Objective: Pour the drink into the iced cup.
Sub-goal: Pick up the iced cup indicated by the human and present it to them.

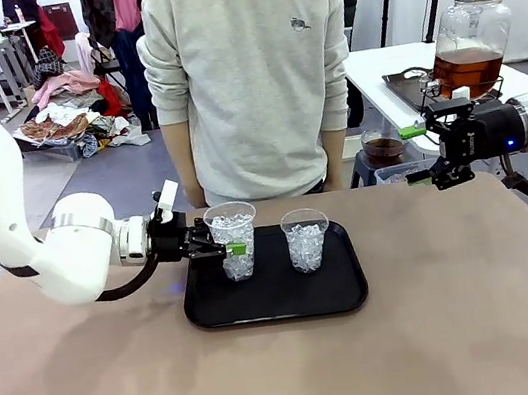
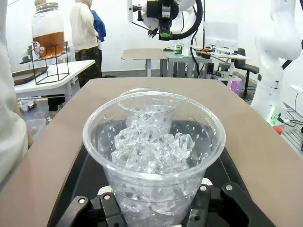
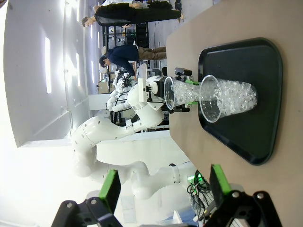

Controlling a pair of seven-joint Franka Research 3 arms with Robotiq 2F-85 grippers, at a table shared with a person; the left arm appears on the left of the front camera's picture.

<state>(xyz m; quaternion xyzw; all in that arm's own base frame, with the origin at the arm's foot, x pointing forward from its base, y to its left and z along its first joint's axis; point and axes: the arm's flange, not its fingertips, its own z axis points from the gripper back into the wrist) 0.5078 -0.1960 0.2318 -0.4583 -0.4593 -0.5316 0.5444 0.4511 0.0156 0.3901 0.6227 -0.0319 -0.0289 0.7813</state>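
I count two iced cups on one black tray (image 1: pixel 347 297): left cup (image 1: pixel 232 225) and right cup (image 1: pixel 307 241). One jar (image 1: pixel 471 26) holding the drink (image 1: pixel 466 67) stands on the white side table (image 1: pixel 375 72), well apart. The left gripper (image 1: pixel 227 248) clamps its fingers on the left cup; the right gripper (image 1: pixel 419 155) holds its fingers apart, empty. The left wrist view looks down into that cup's ice (image 2: pixel 151 146); the front view shows the person (image 1: pixel 249 78) behind the tray.

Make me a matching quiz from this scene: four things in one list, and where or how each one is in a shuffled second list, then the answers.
1 left cup
2 right cup
3 glass jar
4 right gripper

A open, empty, in the air
B holds amber liquid
C between the left gripper's fingers
D standing free on the black tray

Pairs: 1-C, 2-D, 3-B, 4-A
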